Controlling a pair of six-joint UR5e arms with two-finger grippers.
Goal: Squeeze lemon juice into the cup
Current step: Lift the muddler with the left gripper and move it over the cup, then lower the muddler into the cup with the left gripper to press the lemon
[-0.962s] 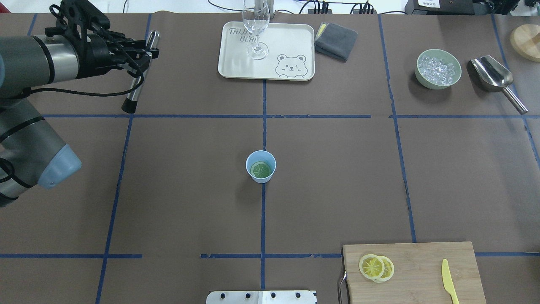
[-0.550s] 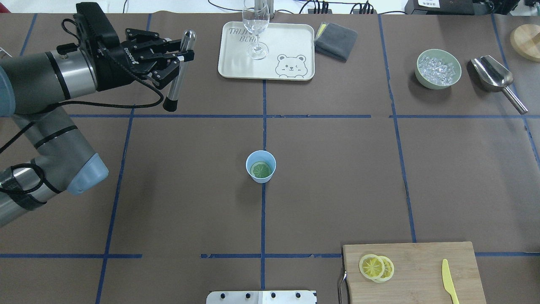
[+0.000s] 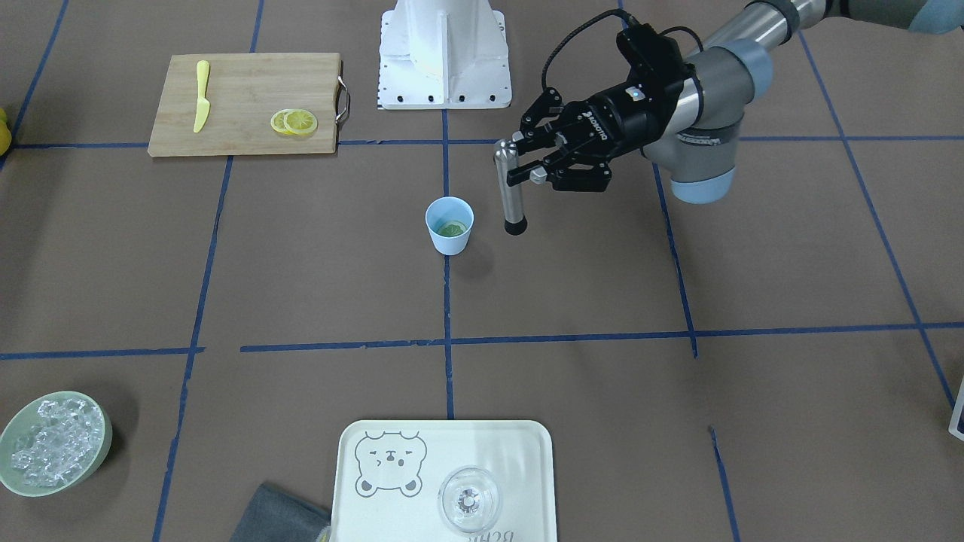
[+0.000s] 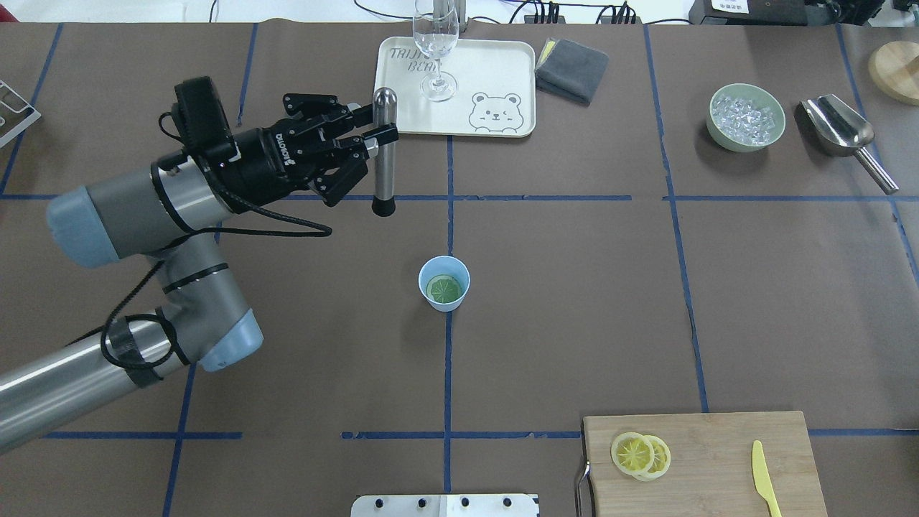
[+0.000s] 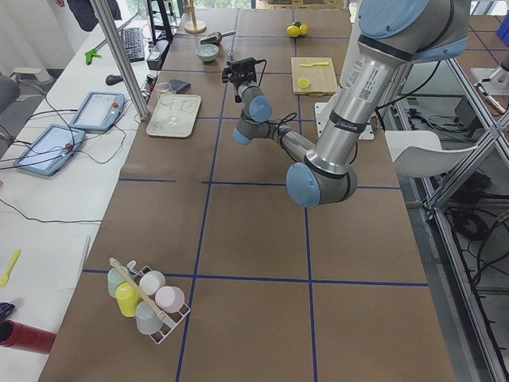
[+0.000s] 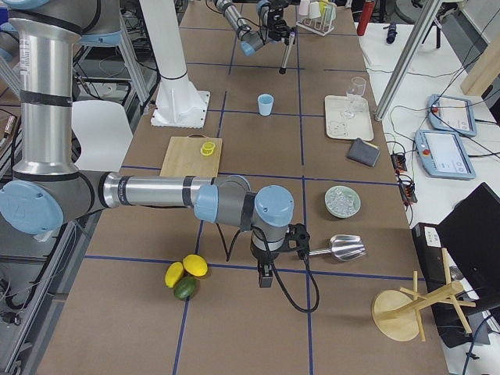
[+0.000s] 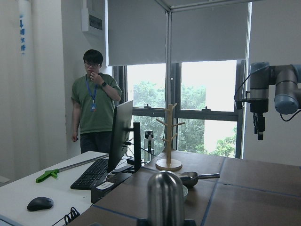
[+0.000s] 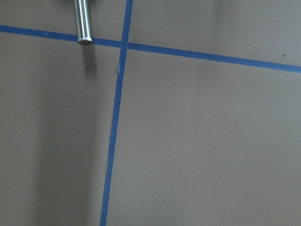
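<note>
Gripping a steel muddler near its rounded top, the left gripper has its fingers closed narrowly on the shaft and holds the tool upright, black tip down. The tool is clear of the cup, on its far left. The light blue cup stands at the table's middle on a blue tape line, with one lemon slice lying flat inside it. Two more slices overlap on the cutting board. The right gripper hangs beside the scoop; its finger state cannot be told.
</note>
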